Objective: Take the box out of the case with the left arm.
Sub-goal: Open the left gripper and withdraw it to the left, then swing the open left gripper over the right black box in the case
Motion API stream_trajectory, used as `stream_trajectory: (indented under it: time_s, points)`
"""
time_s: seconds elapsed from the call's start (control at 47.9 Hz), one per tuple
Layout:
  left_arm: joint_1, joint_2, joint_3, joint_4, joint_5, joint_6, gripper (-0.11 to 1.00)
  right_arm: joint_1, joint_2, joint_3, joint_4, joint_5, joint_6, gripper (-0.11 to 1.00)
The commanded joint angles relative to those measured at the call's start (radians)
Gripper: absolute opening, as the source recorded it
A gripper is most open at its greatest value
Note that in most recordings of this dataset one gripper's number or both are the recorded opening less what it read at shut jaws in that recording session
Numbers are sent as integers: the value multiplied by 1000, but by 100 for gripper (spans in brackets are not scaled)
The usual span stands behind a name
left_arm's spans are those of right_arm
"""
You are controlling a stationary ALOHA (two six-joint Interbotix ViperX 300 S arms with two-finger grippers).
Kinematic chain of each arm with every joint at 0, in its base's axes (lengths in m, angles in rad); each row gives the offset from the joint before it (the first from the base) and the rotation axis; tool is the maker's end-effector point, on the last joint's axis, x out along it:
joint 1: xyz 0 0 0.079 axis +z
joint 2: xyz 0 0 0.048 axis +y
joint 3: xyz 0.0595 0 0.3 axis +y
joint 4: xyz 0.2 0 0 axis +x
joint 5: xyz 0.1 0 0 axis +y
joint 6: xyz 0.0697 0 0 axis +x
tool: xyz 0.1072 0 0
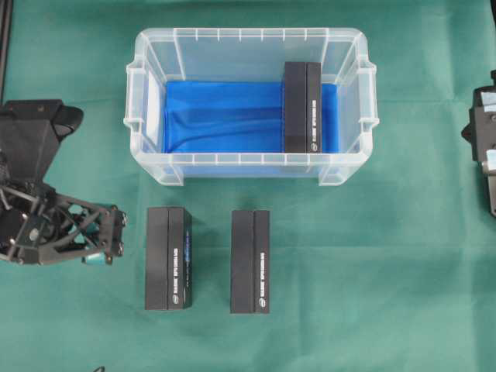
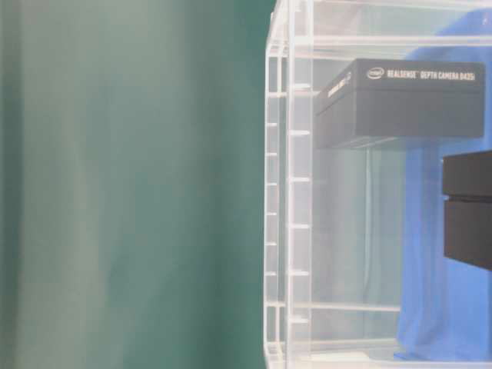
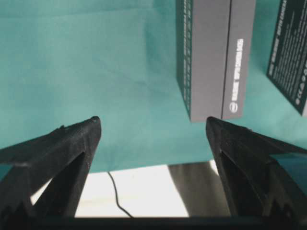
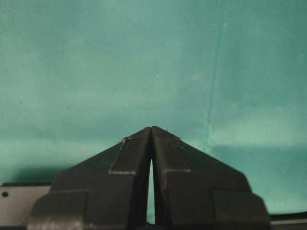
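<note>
Clear plastic case [image 1: 249, 48] at the top of the green cloth [image 1: 372, 256], with one black box [image 1: 302, 107] left inside, standing against the right end on the blue lining [image 1: 225, 116]. Two more boxes already out on the cloth: one [image 1: 168, 258] just beside the left gripper [image 1: 115, 236], the other [image 1: 250, 261] a little further right. Left gripper low at the left edge, jaws spread wide and empty, well apart from the case. Right gripper [image 4: 151, 132] pressed shut on nothing, parked off to the right side. Main risk from here, as a judgement: closing on the nearest box on the cloth instead of the one in the case, given how close it sits to the open fingers. Also likely trouble: clipping the near rim or dragging the light case while reaching in, and little finger room between the box and the right wall, so a shallow, slipping pinch. Possible snagging or bunching of the loose lining on the lift.
</note>
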Motion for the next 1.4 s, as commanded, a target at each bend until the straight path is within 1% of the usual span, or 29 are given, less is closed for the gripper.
stream_trajectory:
  time_s: [0.0,0.083,0.146,0.313,0.355,0.397,0.522,0.605,0.772,0.835,0.898,1.127,1.252,1.378]
  points:
    - [28,-26,-2,6,0,21,93,-2,6,-20,-6,-2,3,7]
    - [61,-40,11,6,14,69,92,-2,6,-20,-5,-3,3,7]
    - [107,-57,23,5,34,120,92,-2,6,-20,-5,-2,3,7]
    - [253,-110,63,2,40,250,92,-2,6,-20,-5,-3,6,7]
    - [290,-123,72,2,40,290,92,-2,6,-21,-5,-3,6,7]
    - [337,-137,83,2,44,344,92,-2,6,-21,-5,-2,6,7]
    - [448,-164,101,0,51,457,92,-2,8,-21,-5,-2,8,7]
    - [534,-173,106,-2,55,535,92,-2,6,-21,-5,-3,9,7]
    - [657,-169,101,-8,74,661,92,-2,8,-21,-2,-2,12,7]
    - [684,-167,100,-11,84,683,92,-2,8,-20,-2,-3,12,7]
    - [698,-166,98,-12,87,689,92,-2,6,-20,-2,-3,12,7]
    - [692,-147,81,-26,81,687,92,-3,8,-20,-5,-3,11,7]
    - [675,-91,31,-28,60,687,92,-9,8,-20,-5,-2,9,7]
    - [653,-5,-60,-28,44,689,92,-9,8,-20,-5,-3,9,7]
